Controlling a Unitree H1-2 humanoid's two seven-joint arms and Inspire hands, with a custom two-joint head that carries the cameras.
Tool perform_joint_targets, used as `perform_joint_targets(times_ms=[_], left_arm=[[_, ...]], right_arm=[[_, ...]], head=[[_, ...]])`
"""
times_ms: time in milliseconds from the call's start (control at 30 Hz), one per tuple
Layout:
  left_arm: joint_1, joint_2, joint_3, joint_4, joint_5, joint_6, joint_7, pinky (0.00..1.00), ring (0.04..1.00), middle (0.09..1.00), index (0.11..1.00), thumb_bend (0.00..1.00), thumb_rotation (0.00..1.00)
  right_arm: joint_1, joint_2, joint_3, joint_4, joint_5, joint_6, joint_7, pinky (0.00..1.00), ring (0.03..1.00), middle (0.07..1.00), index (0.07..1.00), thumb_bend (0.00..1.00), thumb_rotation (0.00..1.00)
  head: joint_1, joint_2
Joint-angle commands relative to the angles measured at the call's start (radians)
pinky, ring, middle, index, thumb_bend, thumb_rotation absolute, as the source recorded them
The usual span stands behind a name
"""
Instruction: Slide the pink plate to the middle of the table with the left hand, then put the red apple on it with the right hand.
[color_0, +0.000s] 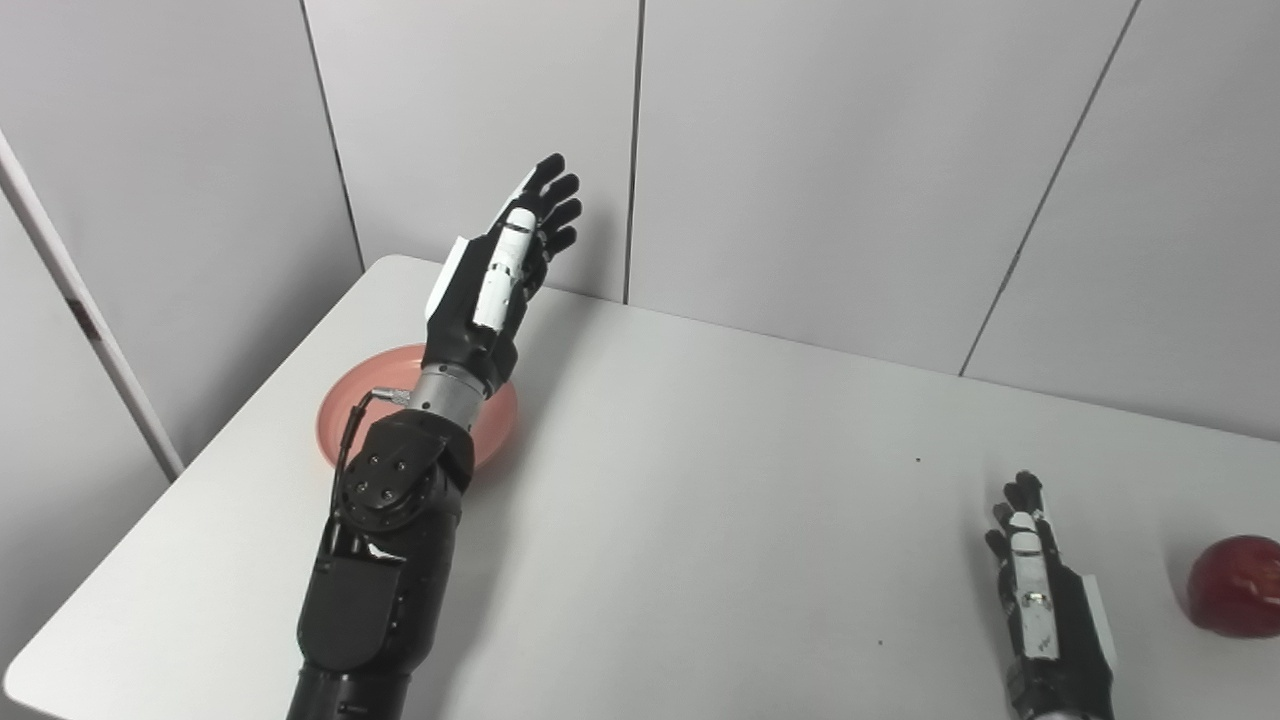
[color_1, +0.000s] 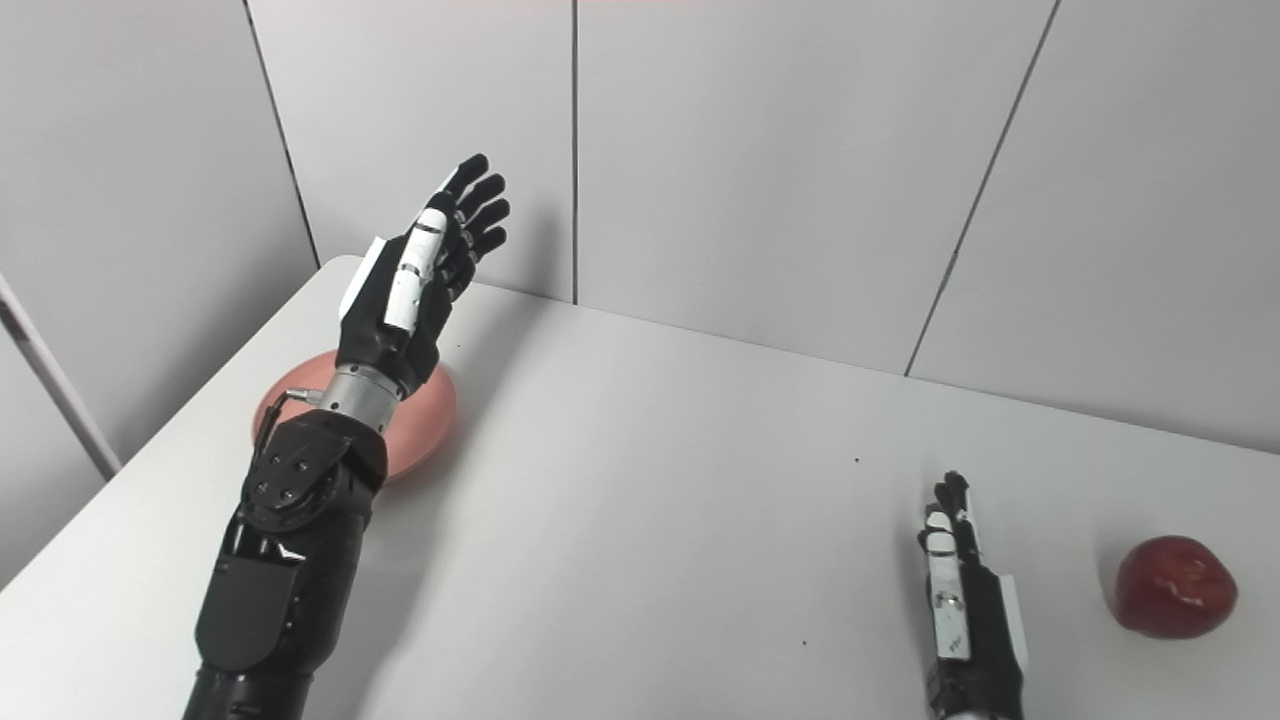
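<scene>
Left hand (color_0: 495, 290): black, white panels; silver wrist collar, thin cable, screwed black forearm. Right hand (color_0: 1040, 600): same colours.

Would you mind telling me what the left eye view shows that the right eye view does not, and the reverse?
The left eye view shows more of the slanted pale post running up to the picture's top-left edge, and it cuts the red apple at the right edge. Only the right eye view shows the whole apple, with bare table beyond it. Both show the left hand open and raised above the pink plate, and the right hand beside the apple, apart from it.
</scene>
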Motion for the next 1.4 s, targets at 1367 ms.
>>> perform_joint_targets(times_ms=[1367], left_arm=[[-0.041, 0.224, 0.199, 0.22, -0.095, -0.095, 0.019, 0.95, 0.963, 0.962, 0.938, 0.35, 1.0]], right_arm=[[-0.007, -0.017, -0.008, -0.037, 0.02, -0.02, 0.009, 1.0, 1.0, 1.0, 1.0, 0.1, 1.0]], head=[[0.036, 0.001]])
